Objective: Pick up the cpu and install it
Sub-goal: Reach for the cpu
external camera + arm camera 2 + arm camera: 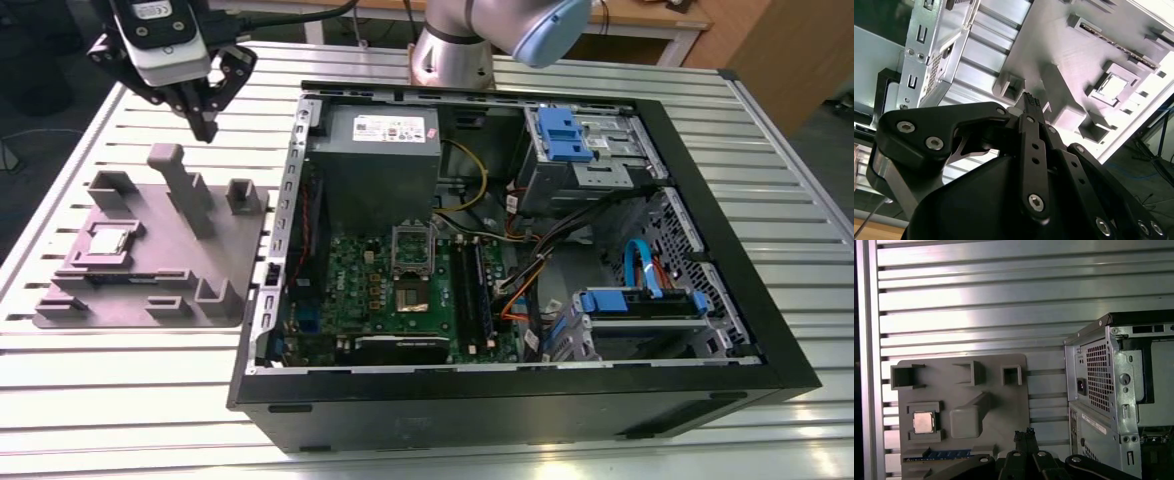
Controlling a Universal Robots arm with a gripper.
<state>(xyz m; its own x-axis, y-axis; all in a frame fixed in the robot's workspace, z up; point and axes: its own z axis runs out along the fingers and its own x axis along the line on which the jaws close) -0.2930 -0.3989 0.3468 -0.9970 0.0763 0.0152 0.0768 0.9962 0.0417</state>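
Black gripper [204, 125], jaws pressed together, empty. Small flat silver-grey cpu [923, 422] well apart from them; we judge light, fragile: take opposite edges.

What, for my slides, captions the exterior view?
Pincer hovers near the tray holding the cpu, beside the open computer case.

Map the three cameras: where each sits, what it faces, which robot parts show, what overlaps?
Exterior view: off the arm, high, looking down on the open computer case and grey tray; arm and shut gripper show.
First wrist view: on the wrist, looking past the gripper at tray and case's rear.
Second wrist view: on the wrist, close behind the gripper's linkage, facing the tray.
Shared: all see the cpu lying in the tray.
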